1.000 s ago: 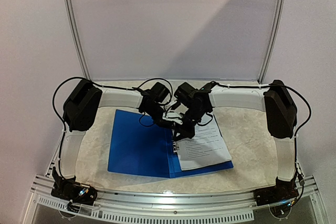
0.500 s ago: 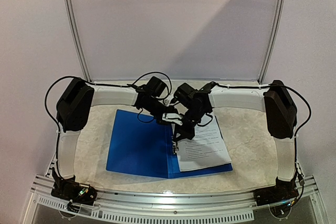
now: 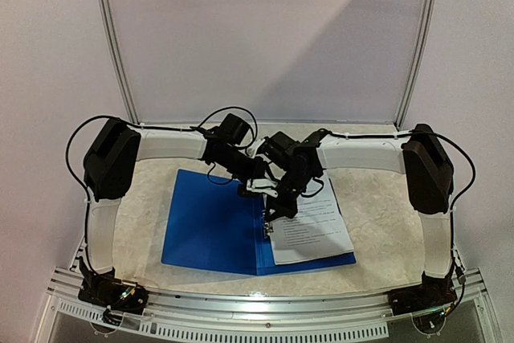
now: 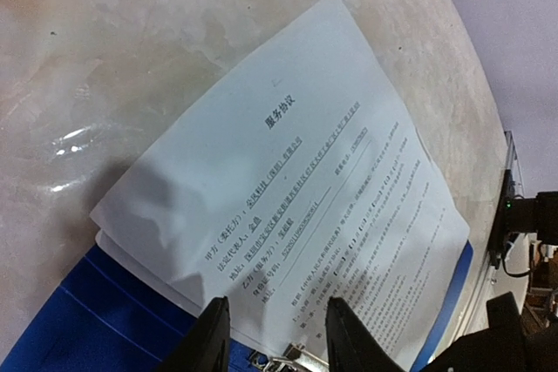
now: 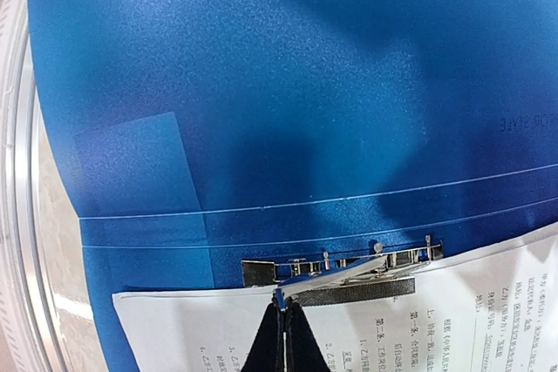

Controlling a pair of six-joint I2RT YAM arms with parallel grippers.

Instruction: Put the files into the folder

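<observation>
Right tool (image 5: pixel 281 307) pinching spine clip (image 5: pixel 349 266) of folder (image 5: pixel 261 84), left tool (image 4: pixel 275 313) spread above files (image 4: pixel 288 172)

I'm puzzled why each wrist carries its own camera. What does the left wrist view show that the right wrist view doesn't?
Only the left wrist view: nearly the whole top sheet of the files, heading included, the marbled table beyond, and the left gripper open. Only the right wrist view: the wide blue cover of the folder and the right gripper shut at the lever of the metal clip. Both: printed paper, blue folder, a bit of the clip.
</observation>
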